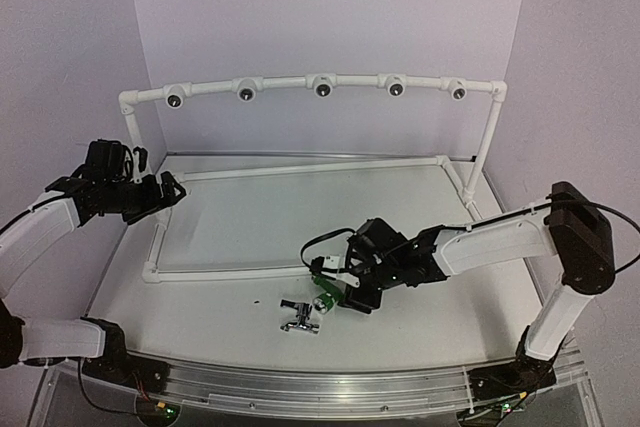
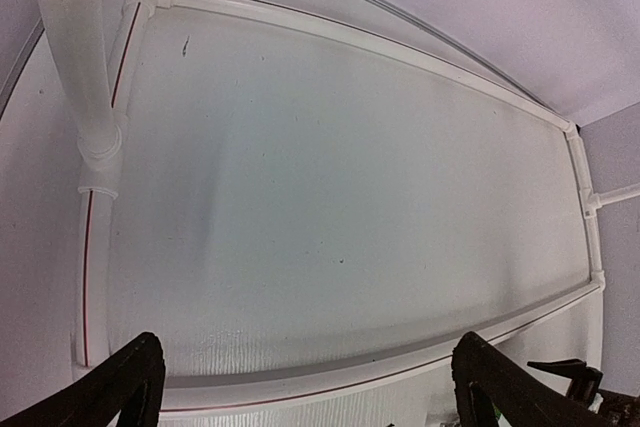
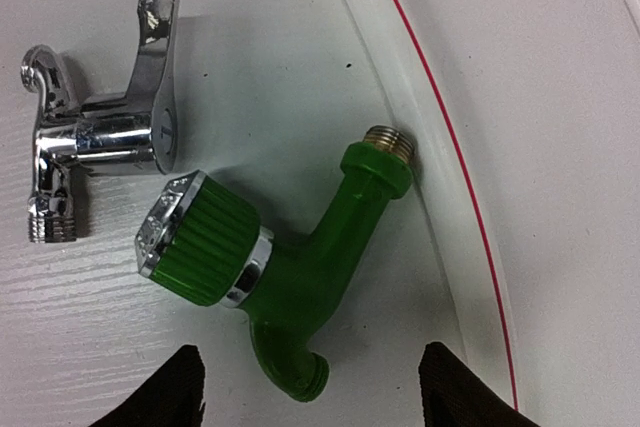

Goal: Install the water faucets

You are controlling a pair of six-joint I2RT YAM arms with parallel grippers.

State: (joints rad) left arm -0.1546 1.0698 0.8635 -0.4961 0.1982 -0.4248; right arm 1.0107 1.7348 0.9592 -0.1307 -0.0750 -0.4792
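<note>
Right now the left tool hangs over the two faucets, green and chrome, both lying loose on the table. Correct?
Wrong arm. It is the right tool that hangs over the green faucet and the chrome faucet, both lying loose on the table; the right wrist view shows it. The left tool is off at the left side, open and empty.

A pale, faintly ribbed worktop (image 1: 230,237) carries a flat rectangular frame of white pipe (image 1: 300,169) that takes up most of its far part. On the strip nearer than the frame's near rail (image 1: 230,271), about midway along, lie two taps on their sides. The green faucet (image 3: 290,267) has its threaded end up against that rail, and the chrome faucet (image 3: 100,137) lies just beside it to the left.
</note>
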